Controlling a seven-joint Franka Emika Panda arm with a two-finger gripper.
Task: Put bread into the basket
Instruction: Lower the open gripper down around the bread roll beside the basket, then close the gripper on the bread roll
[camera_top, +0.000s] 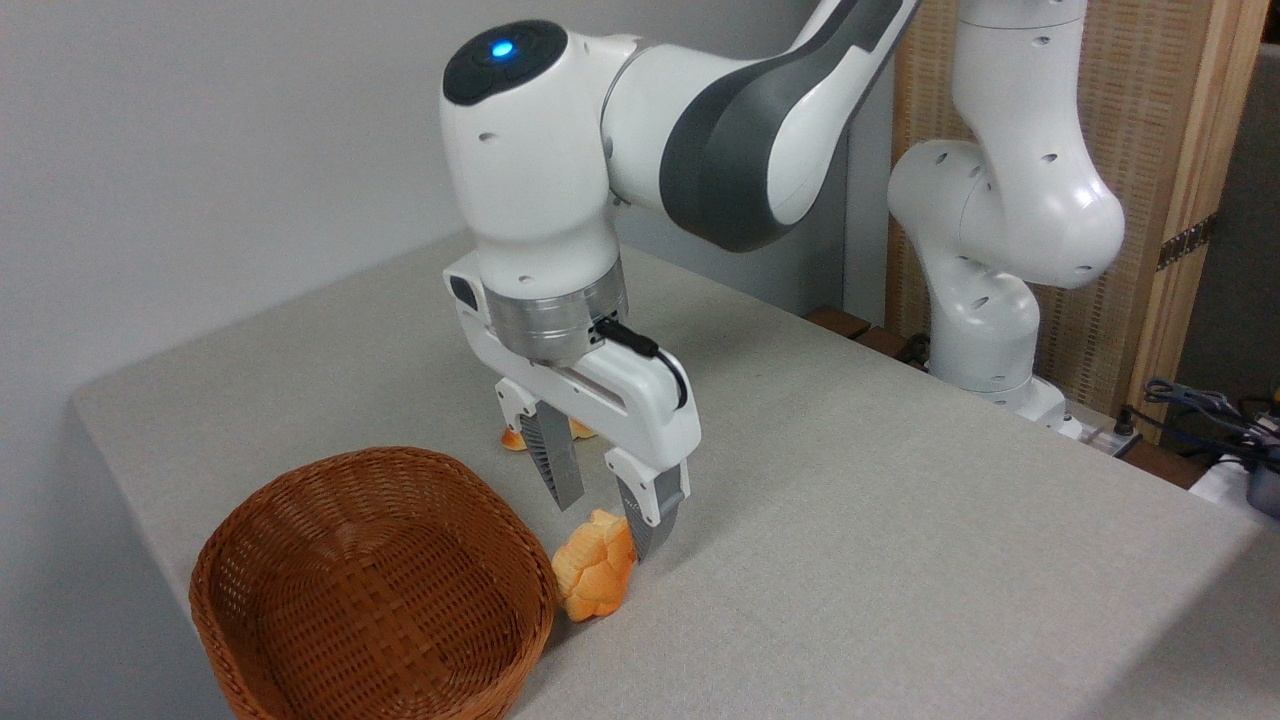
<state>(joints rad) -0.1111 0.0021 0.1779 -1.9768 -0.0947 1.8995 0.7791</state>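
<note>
The bread, a lumpy golden-orange bun, lies on the grey table just right of the basket, a wide woven reddish-brown bowl at the front left with nothing in it. My gripper hangs straight above the bun, open, its two grey fingers spread apart. The right fingertip is level with the bun's top edge; the left finger stands higher and behind it. Nothing is held.
Part of another orange pastry peeks out behind the gripper fingers. The arm's white base stands at the back right, with cables beside it. The table's left edge runs close along the basket's left side.
</note>
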